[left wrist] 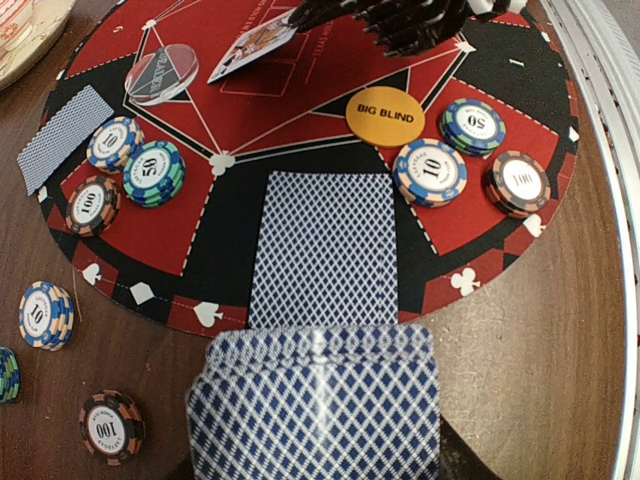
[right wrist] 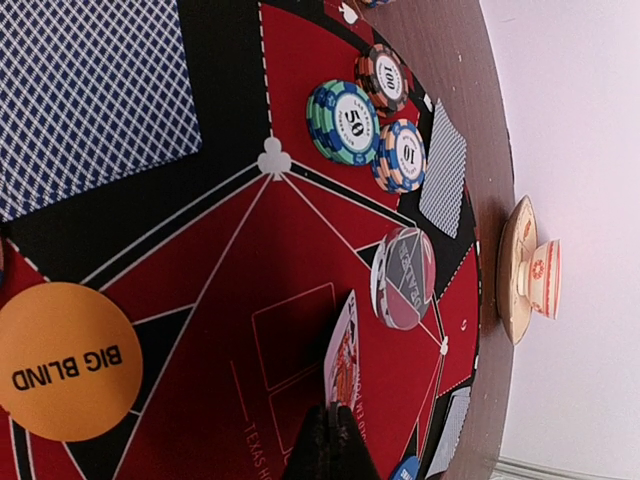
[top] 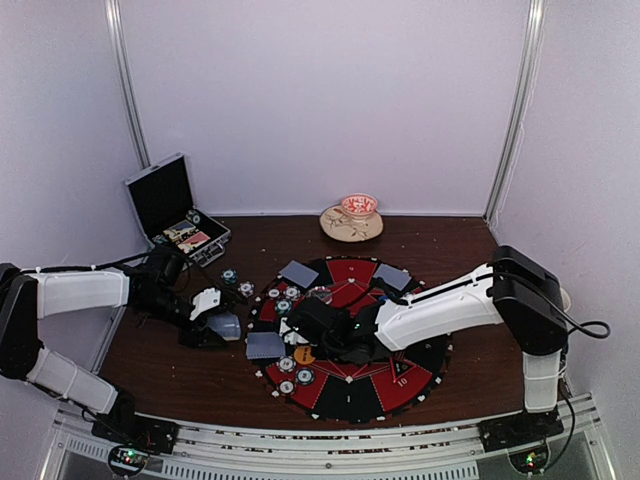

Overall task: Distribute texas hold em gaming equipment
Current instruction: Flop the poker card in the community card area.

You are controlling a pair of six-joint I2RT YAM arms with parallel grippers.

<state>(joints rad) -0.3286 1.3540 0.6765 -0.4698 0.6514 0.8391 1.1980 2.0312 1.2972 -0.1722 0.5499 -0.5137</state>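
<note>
At left gripper [top: 215,318], left of centre: clamps card deck [left wrist: 315,410]. At right gripper [right wrist: 330,432], bottom centre: pinches single playing card [right wrist: 343,350] over mat [right wrist: 200,260], near BIG BLIND disc [right wrist: 65,360].

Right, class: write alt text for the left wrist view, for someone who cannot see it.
A deck of blue-backed cards fills the foreground, before a round red-and-black mat where cards lie face down. Chip stacks and an orange BIG BLIND disc flank it, and the right hand holds another card, face showing.

Brown table [top: 200,385] with round mat [top: 352,400], open case [top: 160,198], loose chips [top: 230,276]
</note>
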